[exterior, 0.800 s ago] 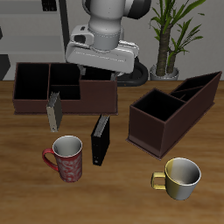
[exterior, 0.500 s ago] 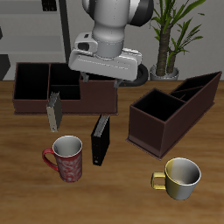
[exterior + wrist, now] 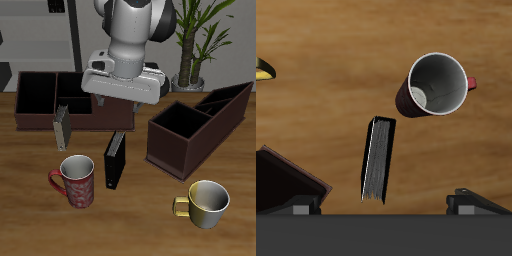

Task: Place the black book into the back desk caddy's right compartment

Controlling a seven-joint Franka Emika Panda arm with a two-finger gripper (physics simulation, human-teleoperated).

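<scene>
The black book (image 3: 115,160) is stood upright on the table (image 3: 140,210), just in front of the back desk caddy (image 3: 70,100), page edges up so it can be pinched. The claw (image 3: 118,98) is held above it; its 2 fingers are apart

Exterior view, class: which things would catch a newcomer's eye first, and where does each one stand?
The big white robot arm dominates, hanging over the back desk caddy at the table's rear. Below it the black book stands upright on the bare wood, between a red patterned mug and a second, angled caddy. A gold mug sits nearest the front edge, and a potted plant rises behind the table.
</scene>
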